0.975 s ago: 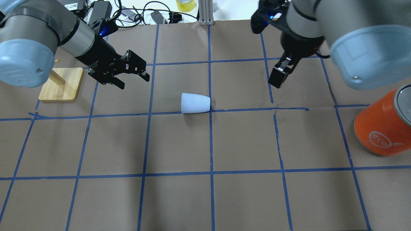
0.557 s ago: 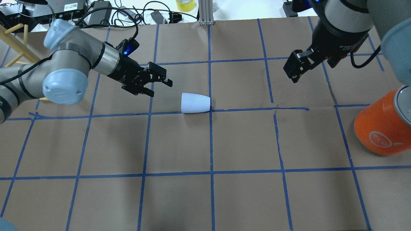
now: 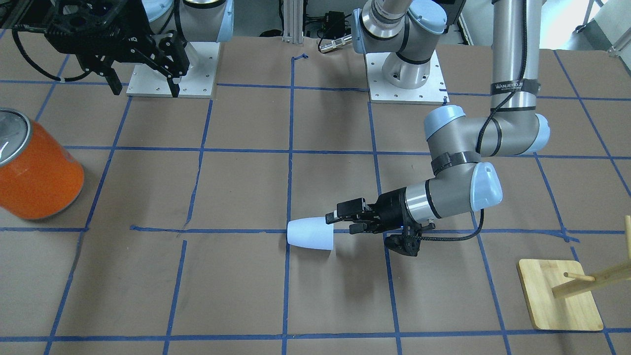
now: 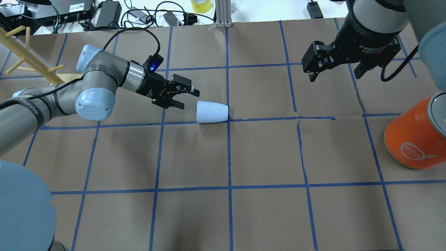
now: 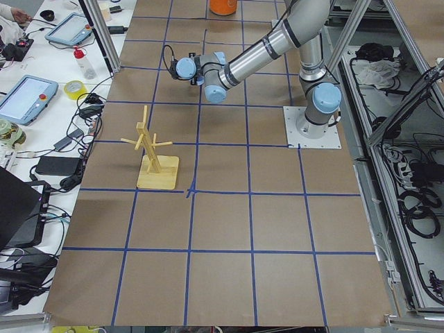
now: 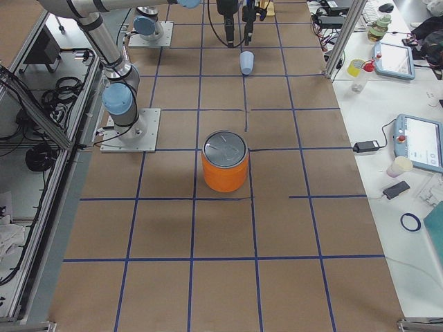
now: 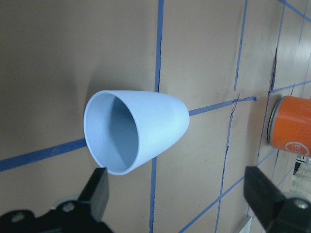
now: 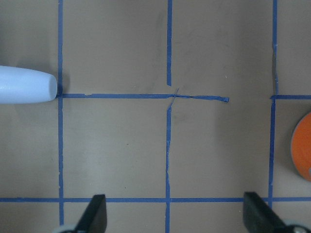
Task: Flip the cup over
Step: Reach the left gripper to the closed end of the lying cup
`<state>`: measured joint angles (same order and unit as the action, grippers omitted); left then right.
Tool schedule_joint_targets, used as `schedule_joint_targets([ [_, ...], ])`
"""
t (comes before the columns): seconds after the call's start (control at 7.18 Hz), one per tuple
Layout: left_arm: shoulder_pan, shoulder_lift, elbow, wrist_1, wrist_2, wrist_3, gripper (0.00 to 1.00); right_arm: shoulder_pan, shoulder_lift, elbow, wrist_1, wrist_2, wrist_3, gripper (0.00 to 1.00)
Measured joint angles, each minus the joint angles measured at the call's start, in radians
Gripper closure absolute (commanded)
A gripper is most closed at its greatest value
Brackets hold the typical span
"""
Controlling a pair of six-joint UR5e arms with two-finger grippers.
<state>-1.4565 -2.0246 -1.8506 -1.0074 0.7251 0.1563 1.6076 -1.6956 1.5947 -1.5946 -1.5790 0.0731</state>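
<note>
The pale blue-white cup [image 4: 212, 112] lies on its side on the brown paper, its mouth towards my left gripper and its narrow base to the right. It also shows in the front view [image 3: 310, 233] and the left wrist view [image 7: 136, 131], where its darker blue inside is visible. My left gripper [image 4: 188, 98] is open and empty, low over the table just left of the cup's rim, apart from it; it also shows in the front view [image 3: 340, 223]. My right gripper [image 4: 334, 75] is open and empty, held high at the back right, far from the cup.
A large orange can [image 4: 414, 139] with a silver lid stands at the right edge. A wooden peg stand [image 3: 557, 296] stands at the far left behind my left arm. Cables and boxes lie beyond the table's back edge.
My left gripper has moved right and lower, up to the cup's mouth. My right gripper has drawn back and turned. The cup has not moved.
</note>
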Motion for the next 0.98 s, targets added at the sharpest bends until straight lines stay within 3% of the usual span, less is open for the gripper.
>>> schedule_joint_targets([
  [0.56,-0.046,-0.083,-0.001,0.061,-0.092,-0.01,0.06,0.0,0.007,-0.003,-0.068,0.002,0.056,0.0],
  [0.7,-0.059,-0.085,-0.001,0.063,-0.094,-0.017,0.36,-0.001,0.006,0.002,-0.073,0.002,0.092,0.0],
  [0.98,-0.067,-0.081,0.002,0.063,-0.094,-0.022,0.79,0.0,0.005,0.006,-0.073,0.002,0.116,0.0],
])
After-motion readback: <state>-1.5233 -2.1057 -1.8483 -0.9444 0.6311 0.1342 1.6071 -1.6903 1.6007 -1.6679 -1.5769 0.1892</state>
